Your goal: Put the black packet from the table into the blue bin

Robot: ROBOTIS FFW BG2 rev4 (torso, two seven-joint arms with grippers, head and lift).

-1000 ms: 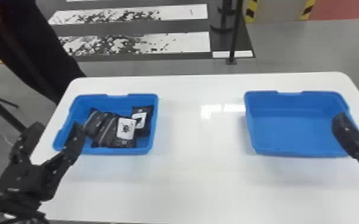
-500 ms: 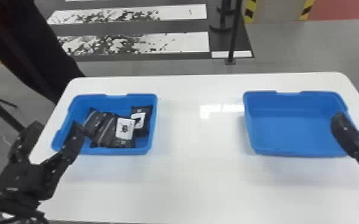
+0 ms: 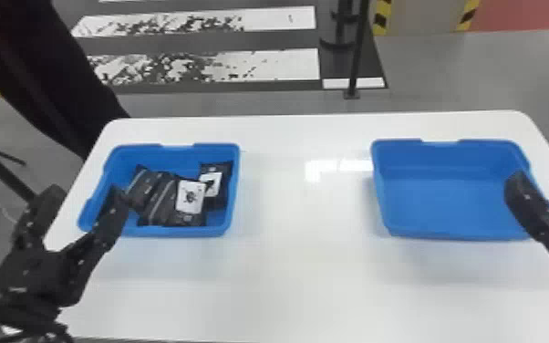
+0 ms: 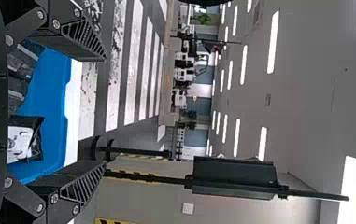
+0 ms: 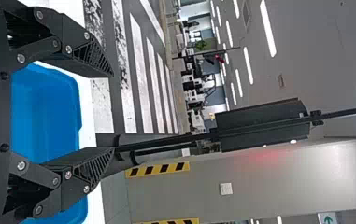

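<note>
While black packets (image 3: 166, 203) lie in the left blue bin (image 3: 173, 231), glare marks the white table (image 3: 305, 273) between bins. Left gripper (image 3: 84, 191), right gripper (image 3: 540, 180): fingers apart. Beyond table: striped floor (image 3: 282, 64), black post (image 3: 358, 50), yellow-black hazard markings (image 3: 381, 17).

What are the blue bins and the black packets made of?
The blue bins look like hard, smooth plastic: they're one even colour, with rounded corners and rims that look moulded. The black packets look like thin, bendy plastic with a slight shine, because they crease and bulge. They might be foil instead; I can't tell for sure.
</note>
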